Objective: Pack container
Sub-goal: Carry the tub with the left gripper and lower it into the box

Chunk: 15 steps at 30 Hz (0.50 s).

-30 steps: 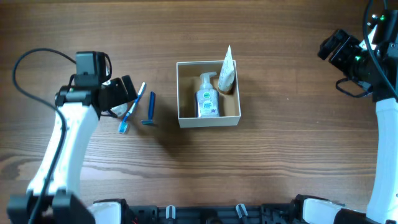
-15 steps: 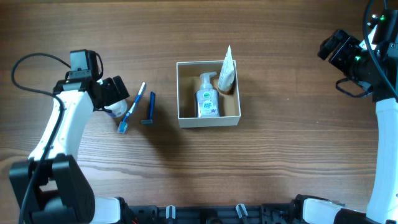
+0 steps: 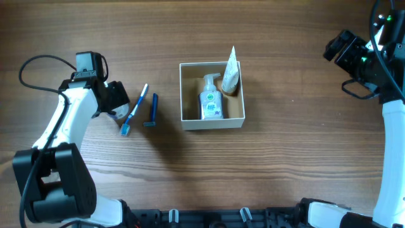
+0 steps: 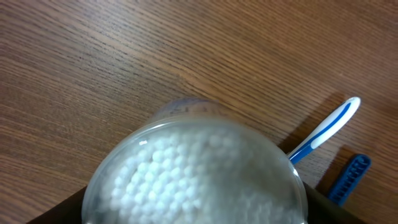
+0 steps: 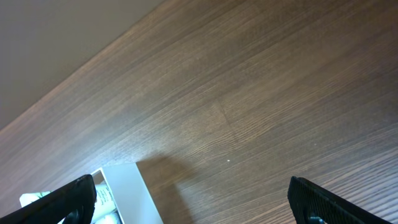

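The container (image 3: pixel 212 123) is a small square white box with a tan inside at the table's middle. It holds a pump bottle (image 3: pixel 211 98) and a white tube (image 3: pixel 231 71) leaning in its far right corner. My left gripper (image 3: pixel 116 104) is open, its fingers on either side of a round clear jar of cotton swabs (image 3: pixel 117 114) standing on the table. The jar (image 4: pixel 199 174) fills the left wrist view between the fingers (image 4: pixel 194 211). My right gripper (image 3: pixel 335 47) is open and empty, raised at the far right; the right wrist view (image 5: pixel 193 202) shows the box's corner (image 5: pixel 127 193).
A blue and white toothbrush (image 3: pixel 134 109) and a blue razor (image 3: pixel 152 113) lie between the jar and the box. Both show in the left wrist view, the toothbrush (image 4: pixel 323 127) and the razor (image 4: pixel 349 177), right of the jar.
My left gripper has shifted a little left and toward the jar, its arm swinging round. The jar, toothbrush and razor have stayed put. The right arm has not moved.
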Tool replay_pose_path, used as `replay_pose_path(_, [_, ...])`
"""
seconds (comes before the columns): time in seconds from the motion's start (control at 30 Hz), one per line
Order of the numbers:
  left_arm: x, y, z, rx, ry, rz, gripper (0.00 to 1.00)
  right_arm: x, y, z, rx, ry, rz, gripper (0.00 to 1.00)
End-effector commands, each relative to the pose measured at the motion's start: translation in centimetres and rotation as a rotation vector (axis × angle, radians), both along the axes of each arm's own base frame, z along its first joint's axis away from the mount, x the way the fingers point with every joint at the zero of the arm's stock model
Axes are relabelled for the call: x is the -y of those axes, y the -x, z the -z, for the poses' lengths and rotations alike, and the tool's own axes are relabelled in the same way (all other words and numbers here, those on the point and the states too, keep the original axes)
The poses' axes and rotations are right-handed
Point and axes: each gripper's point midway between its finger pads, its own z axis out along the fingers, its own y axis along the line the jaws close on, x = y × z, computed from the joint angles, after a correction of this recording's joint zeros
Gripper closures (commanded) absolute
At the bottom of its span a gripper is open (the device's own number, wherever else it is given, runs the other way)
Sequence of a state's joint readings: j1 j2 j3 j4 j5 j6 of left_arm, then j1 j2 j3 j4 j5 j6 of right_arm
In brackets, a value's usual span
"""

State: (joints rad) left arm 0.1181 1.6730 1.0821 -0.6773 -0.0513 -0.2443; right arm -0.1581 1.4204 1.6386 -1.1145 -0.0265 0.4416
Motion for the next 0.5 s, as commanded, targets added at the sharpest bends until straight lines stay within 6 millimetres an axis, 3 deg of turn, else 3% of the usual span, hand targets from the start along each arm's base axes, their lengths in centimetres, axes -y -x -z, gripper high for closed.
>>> replay_pose_path(0.0, [0.0,-1.1,-4.9,0.114,-0.009,0.007,0.32,-0.2,-0.1,-0.1,0.007,-0.016,-0.004,0.0])
replay_pose_path(0.1, [1.0,-1.1,-9.2,0.186,-0.004,0.035,0.32,-0.2,-0.1,-0.1,0.007,-0.016,-0.004,0.0])
replay_pose_path(0.2, [3.7,-0.8,-14.0,0.278,0.029,0.105,0.32,-0.2,-0.1,-0.1,0.007,-0.016,-0.004,0.0])
replay_pose_path(0.33, [9.4,0.2,-19.1,0.42,0.106,0.262,0.36,-0.2,-0.1,-0.1,0.007,-0.016,-0.004,0.0])
replay_pose_path(0.47, [15.4,1.5,-21.1,0.49,0.145,0.435,0.37,-0.2,-0.1,-0.1,0.007,-0.016,-0.004,0.0])
